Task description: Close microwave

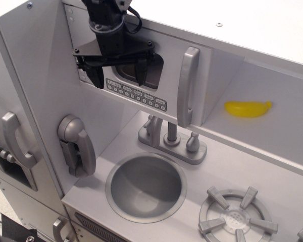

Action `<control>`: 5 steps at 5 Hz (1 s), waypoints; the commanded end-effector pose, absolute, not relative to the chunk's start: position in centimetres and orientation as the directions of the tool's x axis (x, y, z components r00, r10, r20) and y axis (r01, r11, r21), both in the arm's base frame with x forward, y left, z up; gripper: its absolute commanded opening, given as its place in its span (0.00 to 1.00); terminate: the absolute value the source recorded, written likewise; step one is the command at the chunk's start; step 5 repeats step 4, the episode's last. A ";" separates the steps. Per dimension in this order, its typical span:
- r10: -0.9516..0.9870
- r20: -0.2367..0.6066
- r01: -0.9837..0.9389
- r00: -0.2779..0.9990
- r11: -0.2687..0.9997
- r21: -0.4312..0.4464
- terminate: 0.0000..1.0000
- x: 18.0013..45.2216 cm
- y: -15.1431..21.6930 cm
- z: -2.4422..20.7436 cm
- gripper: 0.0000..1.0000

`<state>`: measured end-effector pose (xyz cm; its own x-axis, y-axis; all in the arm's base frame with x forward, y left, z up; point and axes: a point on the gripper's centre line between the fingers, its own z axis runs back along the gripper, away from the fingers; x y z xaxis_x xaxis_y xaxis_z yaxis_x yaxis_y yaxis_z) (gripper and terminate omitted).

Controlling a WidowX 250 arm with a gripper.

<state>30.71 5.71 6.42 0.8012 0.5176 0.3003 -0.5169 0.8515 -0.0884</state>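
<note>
The microwave door [189, 60] is a pale grey-white panel with a small dark window [152, 75], a row of tiny grey buttons [136, 94] and a tall grey vertical handle [187, 85]. It lies nearly flush with the cabinet front. My black gripper [119, 74] is open and empty, its fingers [97, 77] against the door face, either side of the window's left part, above the buttons.
A grey toy telephone handset [77, 144] hangs on the left wall. A faucet [171, 138] stands below the door, above the round sink [146, 186]. A yellow banana [247, 108] lies in the right shelf. A stove burner [237, 219] sits front right.
</note>
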 end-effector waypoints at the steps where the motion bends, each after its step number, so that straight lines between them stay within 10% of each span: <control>1: 0.510 0.268 -0.506 0.818 0.858 -0.087 0.00 28.0 6.9 8.5 1.00; 3: 0.371 0.192 -0.378 0.909 0.926 -0.001 0.00 20.2 7.9 7.6 1.00; 4: 0.345 0.061 -0.348 0.936 0.937 0.035 1.00 18.3 7.8 7.5 1.00; 5: 0.345 0.061 -0.348 0.936 0.937 0.035 1.00 18.3 7.8 7.5 1.00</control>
